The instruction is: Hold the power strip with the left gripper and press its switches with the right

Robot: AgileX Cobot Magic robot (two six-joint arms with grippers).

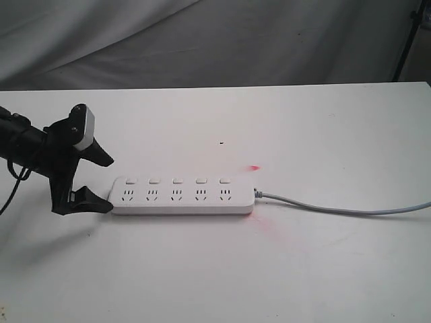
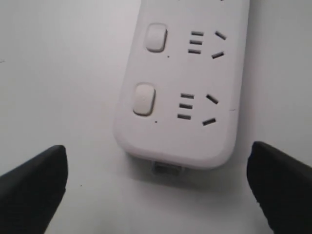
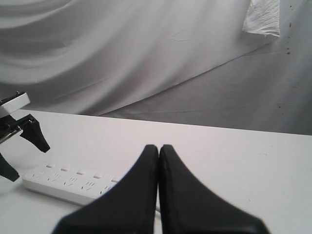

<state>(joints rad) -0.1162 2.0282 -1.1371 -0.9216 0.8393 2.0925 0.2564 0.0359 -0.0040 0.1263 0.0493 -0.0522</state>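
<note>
Where the power strip point(image 1: 182, 196) lies: flat on the white table point(image 1: 303, 134), lengthwise across the exterior view, sockets facing up.
Switches point(image 1: 177, 181): five small white buttons in a row along the far edge of the strip, one behind each socket; nothing touches them.
Cable point(image 1: 337, 207): grey, leaving the strip's right end and trailing off to the right edge of the exterior view.
Left gripper point(image 1: 108, 184): released, jaws spread wide at the strip's left, cable-free end; it grasps nothing.
Left fingers point(image 2: 34, 190): black, one on each side of the rounded end, each with bare table between it and the plastic in the left wrist view.
White block point(image 1: 84, 128): on top of the left gripper.
Right gripper point(image 3: 158, 151): clenched, the two black fingers pressed flat together with nothing between them; out of sight in the exterior view.
Right gripper's place: above the table and well apart from the strip, which shows beyond its fingers.
Red glow point(image 1: 254, 167): a small spot on the table just behind the strip's cable end.
Backdrop point(image 1: 202, 40): creased grey cloth behind the table.
</note>
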